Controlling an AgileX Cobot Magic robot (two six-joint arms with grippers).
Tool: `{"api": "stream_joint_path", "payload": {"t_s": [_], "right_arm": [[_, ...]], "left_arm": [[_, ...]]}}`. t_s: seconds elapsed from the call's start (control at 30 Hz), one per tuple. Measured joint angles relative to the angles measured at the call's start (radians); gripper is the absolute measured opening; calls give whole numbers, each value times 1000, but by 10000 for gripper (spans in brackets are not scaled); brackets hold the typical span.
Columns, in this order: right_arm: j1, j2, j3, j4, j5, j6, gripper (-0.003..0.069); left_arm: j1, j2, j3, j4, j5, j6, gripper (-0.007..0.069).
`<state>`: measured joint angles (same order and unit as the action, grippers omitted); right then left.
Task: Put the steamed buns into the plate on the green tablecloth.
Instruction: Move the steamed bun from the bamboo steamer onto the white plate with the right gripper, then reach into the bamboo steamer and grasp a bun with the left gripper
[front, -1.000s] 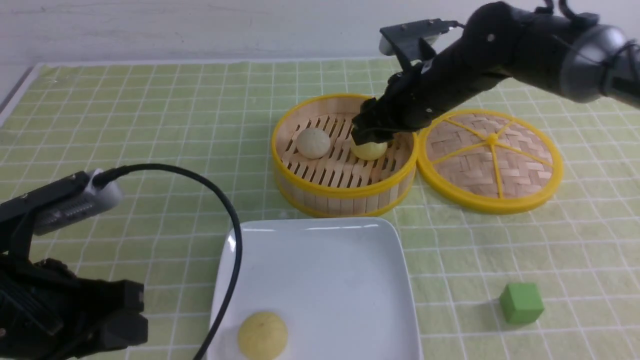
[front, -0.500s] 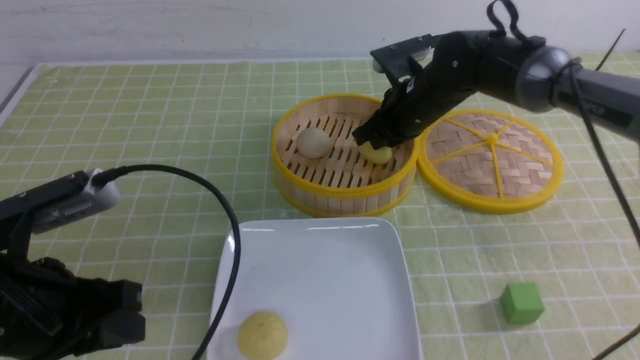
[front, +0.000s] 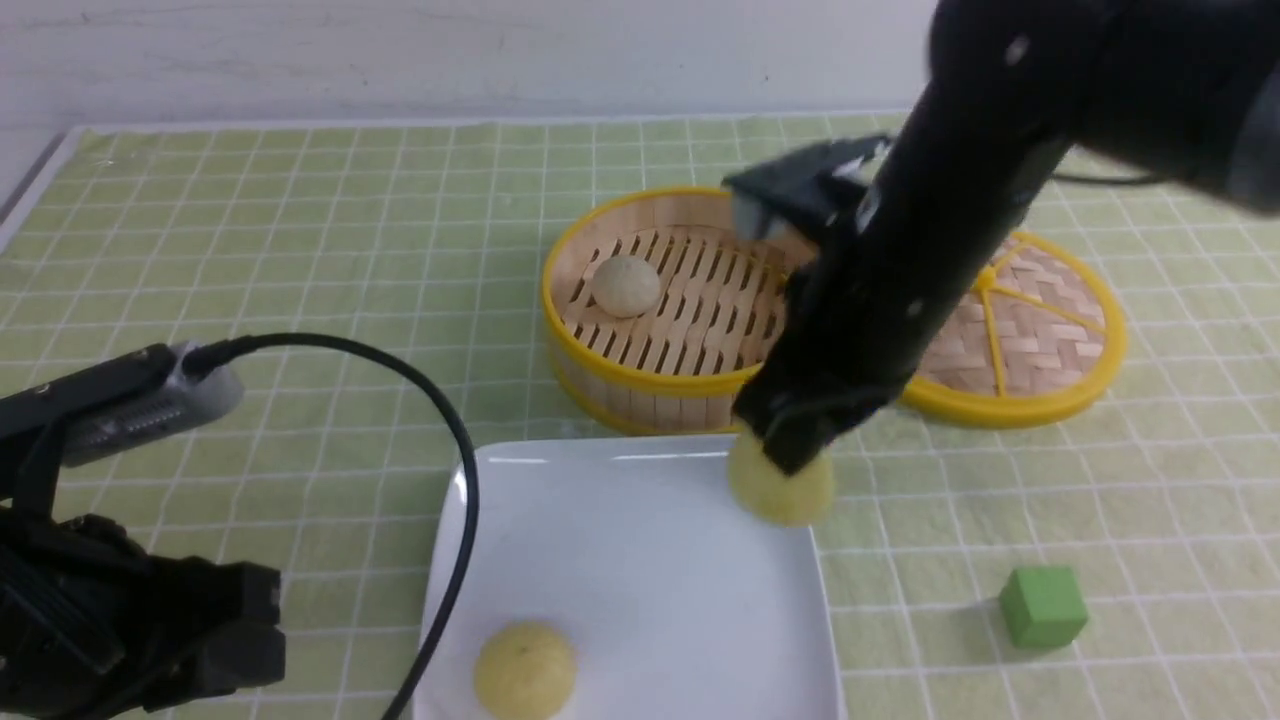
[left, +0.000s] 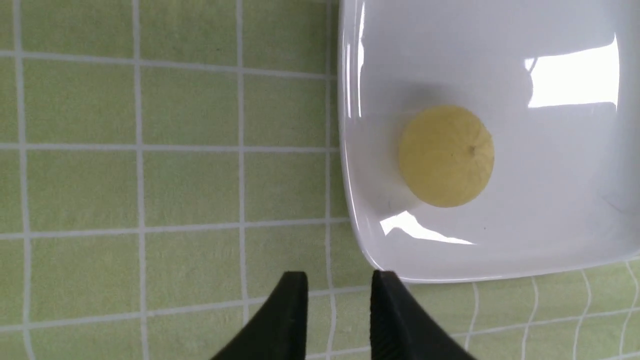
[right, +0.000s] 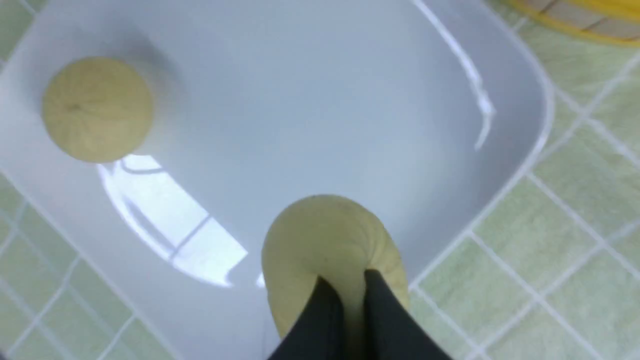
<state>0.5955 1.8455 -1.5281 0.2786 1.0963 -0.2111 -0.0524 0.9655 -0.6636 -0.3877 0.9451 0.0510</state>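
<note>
Over the plate's far right corner, the right hand hung clamped on a pale yellow bun, pinching it from above so the dough bulged around the black fingers. From where I stood the bun seemed to straddle the rim, partly over the green tablecloth on the table. The plate's bare middle lay inward from the hand, toward the robot and to its left (the way to go before release, I judged, or the bun might roll off). A second bun sat by the plate's near edge. The off-white bun lay beyond the plate's far edge, in the steamer. Left of the plate, the left hand hovered, fingers slightly apart, empty.
</note>
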Motion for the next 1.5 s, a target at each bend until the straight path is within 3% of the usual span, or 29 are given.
{"api": "stream_joint_path", "payload": {"t_s": [0.17,0.23,0.27,0.3,0.43,0.53,0.57,0.67,0.7,0.83,0.87,0.9,0.97,1.03,1.17,1.5], "right_arm": [[55,50,47,-130,-175,79,107],[75,73,47,-168,-212,153,224],[75,73,47,-169,-212,157,234],[93,82,47,-173,-205,184,326],[119,81,26,-173,-130,191,491],[119,48,-43,-214,-38,194,518],[119,48,-43,-218,-31,195,516],[109,-36,-118,-296,78,211,420],[99,-95,-133,-343,104,216,316],[53,-282,-59,-374,125,238,29],[39,-324,-26,-374,127,248,3],[37,-334,-17,-375,128,250,-4],[10,-458,111,-378,137,277,-14],[-8,-570,246,-379,141,296,-14],[-17,-732,463,-377,110,303,-14],[-19,-932,784,-342,-69,303,-9]], "left_arm": [[0,0,0,1,-30,0,218],[0,0,0,5,-48,0,221],[0,0,0,5,-48,0,221],[0,0,0,10,-52,0,223],[0,0,0,12,-54,0,230],[0,0,0,13,-54,0,232],[0,0,0,15,-54,0,232],[0,0,0,17,-62,0,233],[0,0,0,16,-86,0,233],[0,27,-27,-5,-149,4,186],[0,48,-49,-16,-142,4,141],[0,58,-59,-22,-136,5,132],[-5,131,-128,-61,-85,33,42],[-26,232,-214,-105,-55,117,4],[-88,401,-361,-152,-48,230,2],[-271,820,-869,-150,-12,253,62]]}}
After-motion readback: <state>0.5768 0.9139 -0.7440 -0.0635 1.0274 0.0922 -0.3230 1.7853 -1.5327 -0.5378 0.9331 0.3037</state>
